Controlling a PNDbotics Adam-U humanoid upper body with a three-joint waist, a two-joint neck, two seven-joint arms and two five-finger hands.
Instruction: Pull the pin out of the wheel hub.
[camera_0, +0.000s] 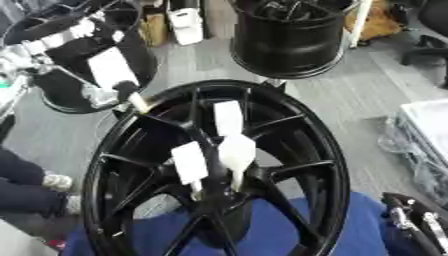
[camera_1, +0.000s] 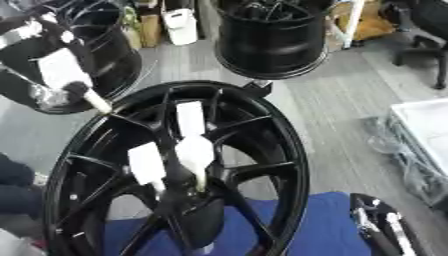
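Left robot hand (camera_0: 101, 67) raised, fingers pinching pin (camera_0: 137, 101) already out of wheel hub (camera_0: 219, 165); advise keeping it clear of the rim.

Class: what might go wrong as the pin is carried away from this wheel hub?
1. The wheel hub lies flat on the blue cloth; the pin, already out and in the left hand, might knock its upper left rim.
2. The right hand rests at the lower right, apart from the hub, so it gives no support.
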